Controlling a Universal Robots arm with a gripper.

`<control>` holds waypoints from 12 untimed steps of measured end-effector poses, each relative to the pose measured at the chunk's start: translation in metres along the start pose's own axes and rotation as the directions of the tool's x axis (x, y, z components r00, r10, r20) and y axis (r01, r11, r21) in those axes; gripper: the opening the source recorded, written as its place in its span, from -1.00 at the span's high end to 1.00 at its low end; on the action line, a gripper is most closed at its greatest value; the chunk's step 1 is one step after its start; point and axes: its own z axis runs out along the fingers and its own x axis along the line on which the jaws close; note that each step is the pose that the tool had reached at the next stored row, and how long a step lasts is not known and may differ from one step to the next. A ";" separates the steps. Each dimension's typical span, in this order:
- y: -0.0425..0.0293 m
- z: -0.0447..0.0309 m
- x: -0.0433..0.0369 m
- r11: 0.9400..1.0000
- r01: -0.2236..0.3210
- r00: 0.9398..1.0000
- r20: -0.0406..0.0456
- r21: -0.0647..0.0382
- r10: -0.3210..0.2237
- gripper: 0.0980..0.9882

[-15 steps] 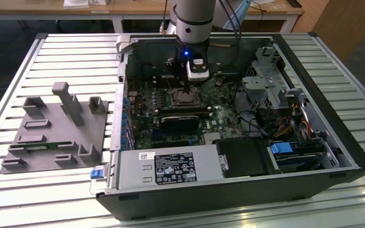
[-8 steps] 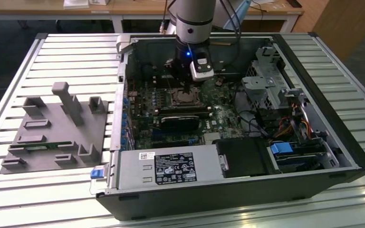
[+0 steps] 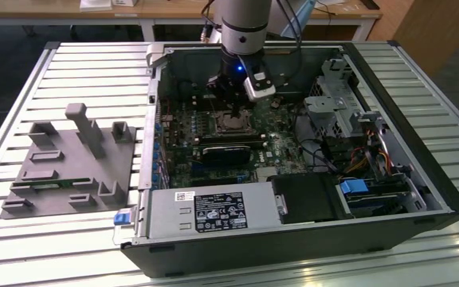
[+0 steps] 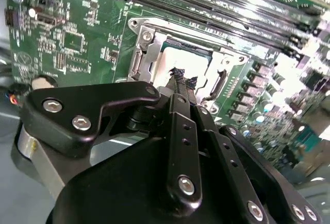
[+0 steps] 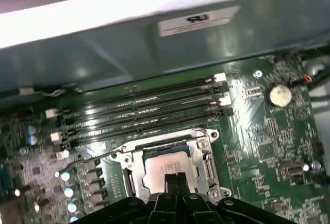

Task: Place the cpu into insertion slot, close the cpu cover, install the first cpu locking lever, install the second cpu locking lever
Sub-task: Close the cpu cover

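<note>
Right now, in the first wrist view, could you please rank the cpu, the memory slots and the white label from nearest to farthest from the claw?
From the claw:
1. cpu, right at the claw.
2. memory slots, just beyond the cpu.
3. white label, on the case wall beyond the slots.

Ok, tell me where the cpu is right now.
In the first wrist view the cpu lies framed by the cpu cover, beside the long memory slots, with the claw close by it.
</note>
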 end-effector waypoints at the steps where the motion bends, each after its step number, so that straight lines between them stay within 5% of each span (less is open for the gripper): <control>1: 0.0000 0.0000 0.0000 1.000 0.018 1.000 0.000 0.000 -0.018 0.98; 5: 0.0000 0.0001 0.0000 0.996 0.090 0.996 0.001 -0.001 -0.090 0.98; 12: 0.0000 0.0003 0.0000 0.981 0.196 0.981 0.000 -0.002 -0.196 0.98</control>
